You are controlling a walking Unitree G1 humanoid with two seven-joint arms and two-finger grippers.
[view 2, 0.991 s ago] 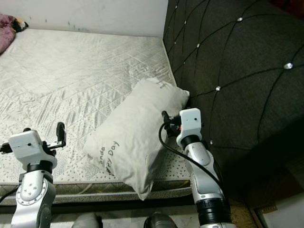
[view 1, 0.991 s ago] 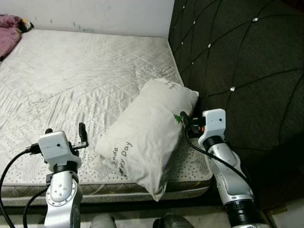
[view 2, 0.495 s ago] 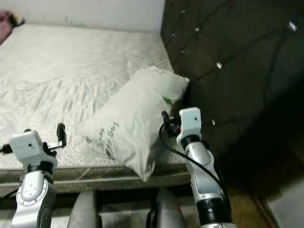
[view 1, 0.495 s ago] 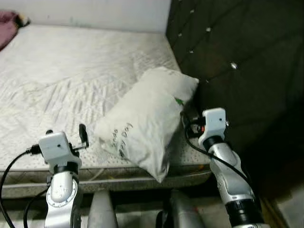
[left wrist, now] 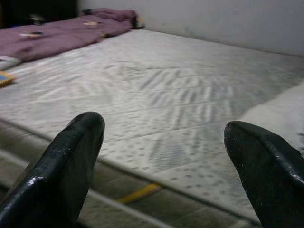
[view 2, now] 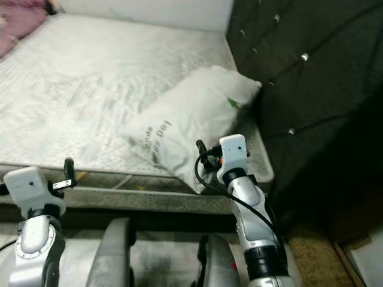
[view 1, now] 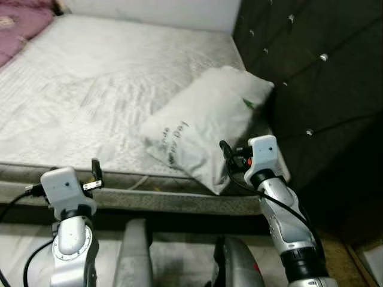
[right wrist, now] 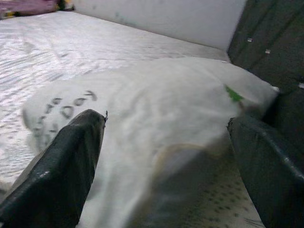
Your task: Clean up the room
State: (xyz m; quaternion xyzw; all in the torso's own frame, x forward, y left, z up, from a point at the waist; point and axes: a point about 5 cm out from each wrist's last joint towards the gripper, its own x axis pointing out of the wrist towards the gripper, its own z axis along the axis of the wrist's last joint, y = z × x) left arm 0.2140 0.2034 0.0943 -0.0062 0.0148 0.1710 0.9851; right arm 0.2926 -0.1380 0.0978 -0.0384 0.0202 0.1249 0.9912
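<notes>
Pillow (view 1: 206, 128): white w/ printed text, lies diagonal on bare mattress (view 1: 108, 78), near corner by tufted headboard (view 1: 323, 89).
R gripper (right wrist: 166, 166): fingers spread wide, just short of pillow.
L gripper (left wrist: 166, 161): fingers apart, empty, at mattress edge.
Blanket (left wrist: 52, 35): purple, far end.

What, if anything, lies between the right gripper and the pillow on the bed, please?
Nothing visible does. The right gripper points straight at the pillow, its fingers open, with only bare mattress between them. The pillow lies at the bed's corner, its far end against the dark headboard.
</notes>
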